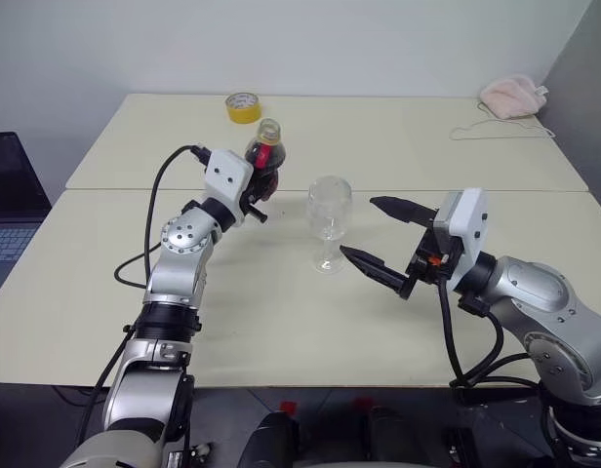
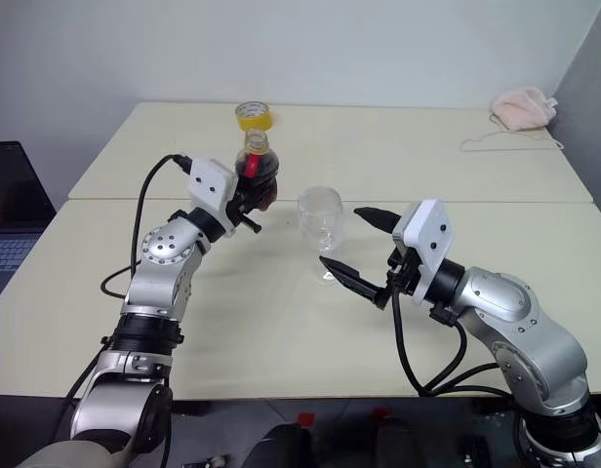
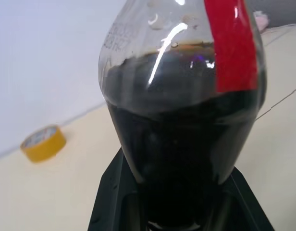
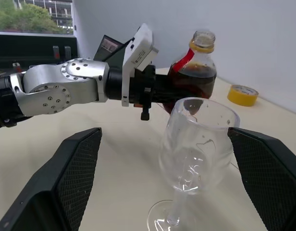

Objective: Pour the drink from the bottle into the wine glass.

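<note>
1. My left gripper (image 1: pixel 260 185) is clamped shut around the belly of the small clear plastic bottle (image 1: pixel 265 161), holding it upright above the cream table (image 1: pixel 281 312); the arm reaches forward, wrist about level.
2. The dark brown-red drink (image 3: pixel 181 144) fills the bottle's lower body. The neck looks uncapped.
3. My right gripper (image 1: pixel 377 239) points level, its black fingers spread wide and empty, beside the clear stemmed wine glass (image 1: pixel 329 219).
4. That glass stands empty on the table, just right of the bottle.
5. Elsewhere: one yellow tape roll (image 1: pixel 243 106), one pink cloth (image 1: pixel 512 95), both on the far side.
</note>
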`<state>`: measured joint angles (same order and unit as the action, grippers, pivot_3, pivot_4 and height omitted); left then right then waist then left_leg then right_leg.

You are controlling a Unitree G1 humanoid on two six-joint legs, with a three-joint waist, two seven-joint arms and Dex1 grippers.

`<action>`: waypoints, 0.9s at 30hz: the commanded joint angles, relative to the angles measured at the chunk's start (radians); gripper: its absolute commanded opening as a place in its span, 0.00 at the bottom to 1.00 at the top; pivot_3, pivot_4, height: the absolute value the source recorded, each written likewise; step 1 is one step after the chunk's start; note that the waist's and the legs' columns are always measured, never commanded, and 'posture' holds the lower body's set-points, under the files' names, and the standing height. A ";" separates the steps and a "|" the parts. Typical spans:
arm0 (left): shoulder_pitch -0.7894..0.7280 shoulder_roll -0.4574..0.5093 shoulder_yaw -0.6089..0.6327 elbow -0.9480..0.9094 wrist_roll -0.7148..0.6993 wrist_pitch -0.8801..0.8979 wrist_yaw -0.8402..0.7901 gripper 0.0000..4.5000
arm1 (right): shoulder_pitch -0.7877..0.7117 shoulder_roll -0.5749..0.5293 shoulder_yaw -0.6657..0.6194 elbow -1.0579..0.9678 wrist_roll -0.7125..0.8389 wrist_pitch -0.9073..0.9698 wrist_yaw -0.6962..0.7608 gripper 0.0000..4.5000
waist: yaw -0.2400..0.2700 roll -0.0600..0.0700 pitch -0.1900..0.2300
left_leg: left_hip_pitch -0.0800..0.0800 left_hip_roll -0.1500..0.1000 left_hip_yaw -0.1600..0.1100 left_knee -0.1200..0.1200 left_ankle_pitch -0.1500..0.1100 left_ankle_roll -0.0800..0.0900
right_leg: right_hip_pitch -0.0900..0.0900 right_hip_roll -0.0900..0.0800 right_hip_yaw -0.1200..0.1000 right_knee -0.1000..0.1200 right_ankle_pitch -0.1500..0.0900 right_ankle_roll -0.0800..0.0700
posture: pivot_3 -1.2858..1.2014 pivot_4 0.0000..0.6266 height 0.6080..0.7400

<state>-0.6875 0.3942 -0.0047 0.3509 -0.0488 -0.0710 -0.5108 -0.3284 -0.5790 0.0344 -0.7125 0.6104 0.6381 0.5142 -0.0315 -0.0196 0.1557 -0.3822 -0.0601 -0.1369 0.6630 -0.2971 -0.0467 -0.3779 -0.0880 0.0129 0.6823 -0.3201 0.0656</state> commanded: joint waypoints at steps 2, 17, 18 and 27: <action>-0.076 0.022 -0.038 0.024 0.078 -0.164 0.005 0.18 | -0.042 0.017 0.001 -0.025 0.016 0.043 -0.035 1.00 | 0.000 0.000 0.000 | 0.000 0.000 0.000 0.000 0.000 0.000 | 0.000 0.000 0.000 0.000 0.000 0.000 | 0.52 0.24 1.00; -0.171 0.098 -0.104 0.226 0.246 -0.536 0.051 0.18 | -0.056 -0.018 -0.043 -0.034 0.048 0.114 -0.020 1.00 | -0.001 0.000 0.000 | -0.001 -0.001 0.000 0.000 0.000 0.000 | -0.001 0.000 0.000 0.000 0.000 0.000 | 0.52 0.24 1.00; -0.179 0.107 -0.108 0.237 0.258 -0.559 0.054 0.18 | -0.058 -0.020 -0.042 -0.034 0.049 0.114 -0.022 1.00 | -0.001 0.000 0.000 | -0.001 -0.001 0.000 0.000 0.000 0.000 | -0.001 0.000 0.000 0.000 0.000 0.000 | 0.52 0.24 1.00; -0.230 0.156 -0.141 0.328 0.371 -0.687 0.124 0.17 | -0.084 -0.009 -0.031 -0.034 0.055 0.116 -0.032 1.00 | -0.002 0.000 0.000 | -0.001 -0.001 0.000 0.000 0.000 0.000 | -0.001 0.000 0.000 0.001 0.000 0.000 | 0.52 0.24 1.00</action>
<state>-0.8768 0.5321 -0.1543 0.6891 0.3132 -0.7227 -0.4240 -0.3877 -0.5890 0.0193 -0.7121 0.6506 0.7578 0.4820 -0.0336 -0.0196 0.1558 -0.3836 -0.0608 -0.1367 0.6629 -0.2971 -0.0465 -0.3795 -0.0880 0.0127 0.6831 -0.3200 0.0658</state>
